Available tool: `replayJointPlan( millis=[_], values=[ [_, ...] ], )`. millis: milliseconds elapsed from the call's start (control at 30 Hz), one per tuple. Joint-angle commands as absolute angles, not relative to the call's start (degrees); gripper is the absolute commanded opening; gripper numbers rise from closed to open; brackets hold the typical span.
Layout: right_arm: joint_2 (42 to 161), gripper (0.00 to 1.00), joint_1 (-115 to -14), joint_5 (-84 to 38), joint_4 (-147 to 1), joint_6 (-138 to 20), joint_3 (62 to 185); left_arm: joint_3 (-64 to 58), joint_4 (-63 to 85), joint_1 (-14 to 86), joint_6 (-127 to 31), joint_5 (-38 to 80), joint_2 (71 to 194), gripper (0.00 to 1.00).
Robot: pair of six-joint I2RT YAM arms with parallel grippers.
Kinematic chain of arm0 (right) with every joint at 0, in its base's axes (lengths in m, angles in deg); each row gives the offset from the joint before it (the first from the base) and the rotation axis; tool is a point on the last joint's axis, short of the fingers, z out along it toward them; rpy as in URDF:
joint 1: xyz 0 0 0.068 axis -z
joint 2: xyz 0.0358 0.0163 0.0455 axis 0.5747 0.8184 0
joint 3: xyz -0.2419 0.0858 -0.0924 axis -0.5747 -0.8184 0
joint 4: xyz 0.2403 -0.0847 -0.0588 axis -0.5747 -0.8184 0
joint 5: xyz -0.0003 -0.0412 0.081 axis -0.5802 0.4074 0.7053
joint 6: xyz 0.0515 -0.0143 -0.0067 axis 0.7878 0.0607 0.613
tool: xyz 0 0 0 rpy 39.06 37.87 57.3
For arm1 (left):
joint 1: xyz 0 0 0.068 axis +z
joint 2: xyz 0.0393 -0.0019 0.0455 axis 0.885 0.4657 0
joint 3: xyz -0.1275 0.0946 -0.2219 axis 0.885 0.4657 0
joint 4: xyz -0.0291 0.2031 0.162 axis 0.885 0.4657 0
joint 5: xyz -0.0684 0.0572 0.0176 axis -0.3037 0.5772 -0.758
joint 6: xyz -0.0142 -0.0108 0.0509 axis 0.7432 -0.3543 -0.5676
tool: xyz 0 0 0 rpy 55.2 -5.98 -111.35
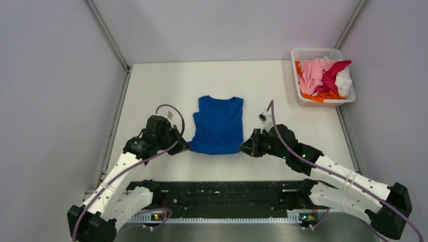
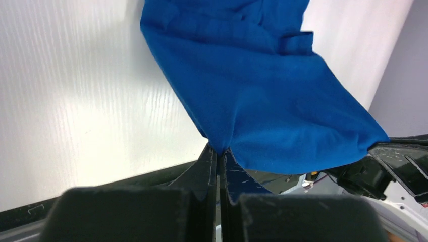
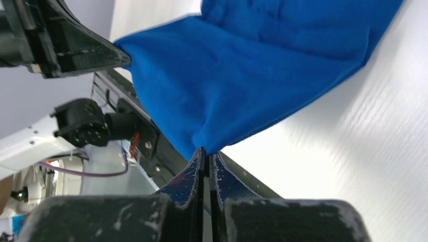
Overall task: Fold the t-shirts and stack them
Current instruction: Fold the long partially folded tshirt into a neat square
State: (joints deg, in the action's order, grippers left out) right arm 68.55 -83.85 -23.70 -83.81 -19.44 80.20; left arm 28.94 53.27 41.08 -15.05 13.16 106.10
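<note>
A royal blue t-shirt lies on the white table, sleeves folded in, collar away from me. My left gripper is shut on its near left hem corner, and my right gripper is shut on the near right corner. The left wrist view has blue cloth pinched between the closed fingertips and lifted off the table. Through the right wrist camera, the blue cloth runs up from the shut gripper. More t-shirts, pink, magenta, white and orange, are heaped in the basket.
The white mesh basket stands at the table's far right corner. A black rail runs along the near edge between the arm bases. Grey walls close in on the left, back and right.
</note>
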Motion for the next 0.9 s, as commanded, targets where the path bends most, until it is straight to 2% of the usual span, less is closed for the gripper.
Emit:
replayJointPlan(
  millis=[0,133,400,867],
  values=[
    [69.4,0.00,-80.6,-28.3,-84.7,-24.1,87.0,21.3,48.7,41.1,-15.5,16.9,109.1,0.00],
    [73.5,0.00,-72.1,-27.3,-81.8,-23.0,88.0,16.5,43.0,41.5,-16.8,19.0,116.0,0.00],
    [84.3,0.00,-63.0,-21.9,-73.9,-25.3,94.6,4.1,42.6,44.5,-19.1,22.8,132.2,0.00],
    [108.8,0.00,-53.2,-14.9,-64.9,-25.0,104.4,-12.9,41.0,51.5,-23.2,15.2,157.7,0.00]
  ],
)
